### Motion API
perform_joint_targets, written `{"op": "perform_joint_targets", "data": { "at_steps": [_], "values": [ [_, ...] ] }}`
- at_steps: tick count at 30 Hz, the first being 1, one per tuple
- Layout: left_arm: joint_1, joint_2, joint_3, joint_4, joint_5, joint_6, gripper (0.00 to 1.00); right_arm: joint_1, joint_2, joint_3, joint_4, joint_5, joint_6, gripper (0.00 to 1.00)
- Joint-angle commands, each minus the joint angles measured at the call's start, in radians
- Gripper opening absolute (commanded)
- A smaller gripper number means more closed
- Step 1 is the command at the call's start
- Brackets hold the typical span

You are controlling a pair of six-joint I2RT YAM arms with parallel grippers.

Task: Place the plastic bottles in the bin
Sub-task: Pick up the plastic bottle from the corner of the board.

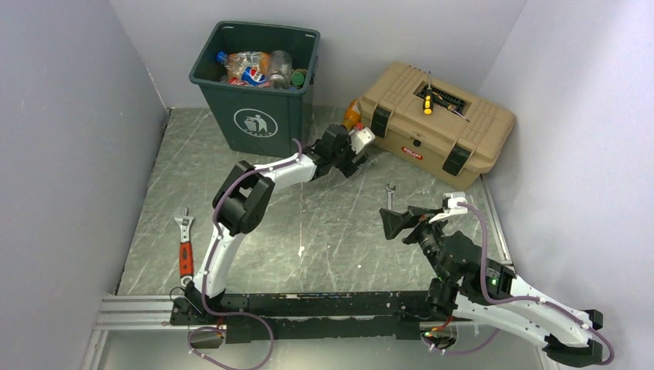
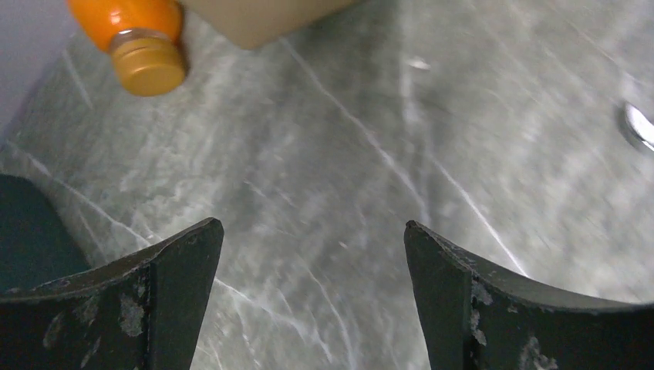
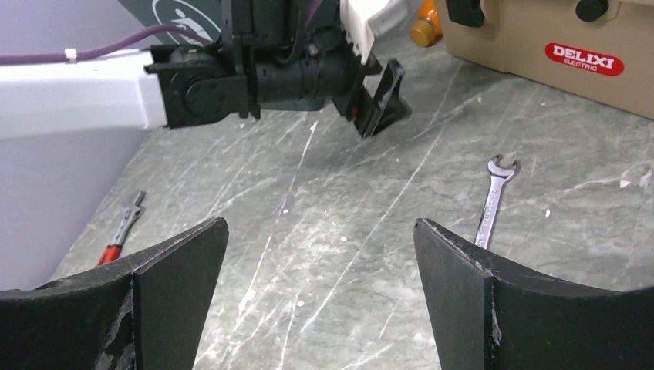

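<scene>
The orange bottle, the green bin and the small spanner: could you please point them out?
orange bottle [image 2: 146, 65], left wrist view, on its cap.
green bin [image 1: 254, 123], top view, on its front wall.
small spanner [image 3: 490, 204], right wrist view, on its shaft.

- Our left arm [image 1: 284, 170] stretches far forward. The left gripper [image 1: 360, 161] sits low, its jaws spread wide and empty.
- Our right arm [image 1: 532, 307] stays folded near its base. The right gripper [image 1: 395, 223] is likewise spread and empty, facing the left one.
</scene>
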Motion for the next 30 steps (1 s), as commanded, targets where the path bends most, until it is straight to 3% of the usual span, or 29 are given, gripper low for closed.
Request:
{"op": "perform_joint_targets", "data": {
  "at_steps": [1, 15, 21, 30],
  "values": [
    [0.06, 0.07, 0.109, 0.083, -0.073, -0.174, 0.93, 0.0, -0.009, -0.008, 0.041, -0.015, -0.002, 0.95],
    [0.139, 0.267, 0.363, 0.032, -0.117, -0.381, 0.91, 0.0, 0.007, 0.005, 0.067, -0.013, -0.022, 0.95],
    [0.161, 0.318, 0.43, 0.092, -0.111, -0.488, 0.92, 0.0, 0.013, -0.008, 0.08, -0.014, -0.022, 0.95],
    [0.186, 0.406, 0.501, 0.159, -0.09, -0.519, 0.92, 0.0, 0.024, -0.017, 0.071, -0.023, -0.002, 0.95]
  ]
}}
